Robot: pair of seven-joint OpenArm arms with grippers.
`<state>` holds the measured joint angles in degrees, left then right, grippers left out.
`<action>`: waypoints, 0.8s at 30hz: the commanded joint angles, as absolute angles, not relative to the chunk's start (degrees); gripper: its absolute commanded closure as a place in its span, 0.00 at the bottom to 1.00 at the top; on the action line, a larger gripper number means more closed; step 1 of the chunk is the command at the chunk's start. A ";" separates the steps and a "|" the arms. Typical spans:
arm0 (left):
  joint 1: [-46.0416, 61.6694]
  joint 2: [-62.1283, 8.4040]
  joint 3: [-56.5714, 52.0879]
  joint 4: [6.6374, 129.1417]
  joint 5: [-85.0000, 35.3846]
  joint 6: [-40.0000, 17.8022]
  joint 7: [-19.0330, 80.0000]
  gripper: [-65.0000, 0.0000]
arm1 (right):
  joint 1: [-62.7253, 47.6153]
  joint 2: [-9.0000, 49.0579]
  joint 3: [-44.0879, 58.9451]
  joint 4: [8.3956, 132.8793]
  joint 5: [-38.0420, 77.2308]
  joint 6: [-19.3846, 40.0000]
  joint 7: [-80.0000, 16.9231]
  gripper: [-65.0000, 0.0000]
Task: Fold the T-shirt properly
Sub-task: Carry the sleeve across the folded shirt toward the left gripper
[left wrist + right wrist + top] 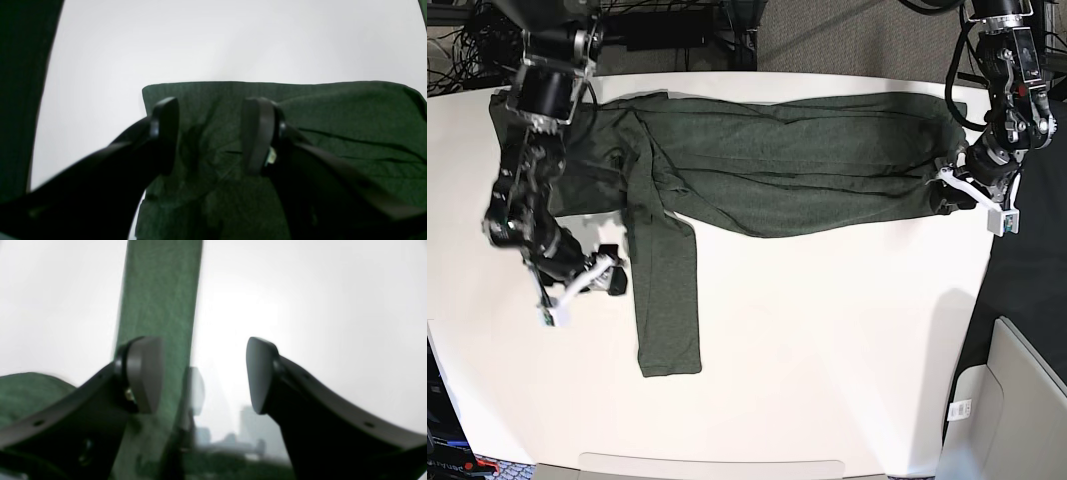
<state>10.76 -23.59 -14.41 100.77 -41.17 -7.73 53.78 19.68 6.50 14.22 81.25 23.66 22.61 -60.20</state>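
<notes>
a: right gripper (203, 375) jaws spread wide, nothing between them, beside the t-shirt (777, 165) sleeve.
b: left gripper (208, 136) gapes over the hem, well clear of it. shirt's spread on the table (827, 340).

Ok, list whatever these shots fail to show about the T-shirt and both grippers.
- T-shirt collar and second sleeve: base view, lost in bunched folds under the right arm.
- Hem corner below the left gripper: left wrist view, cut off by the frame and covered by the fingers.
- Sleeve beside the right gripper: right wrist view, blurred, contact unclear.
</notes>
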 commanded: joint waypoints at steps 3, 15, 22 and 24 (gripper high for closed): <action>10.07 -24.48 -14.81 101.76 -41.80 -7.96 52.70 0.55 | 25.19 4.09 12.26 78.02 18.07 22.81 -56.40 0.39; 10.07 -24.48 -14.81 101.76 -41.80 -7.96 52.70 0.55 | 31.69 1.45 11.38 62.90 10.51 22.81 -45.32 0.39; 10.07 -24.48 -14.81 101.76 -41.80 -7.96 52.79 0.55 | 32.57 1.27 11.30 56.04 4.88 22.81 -42.15 0.39; 10.07 -24.48 -14.81 101.76 -41.80 -7.96 52.79 0.55 | 32.40 1.27 11.30 54.90 4.70 22.81 -42.24 0.39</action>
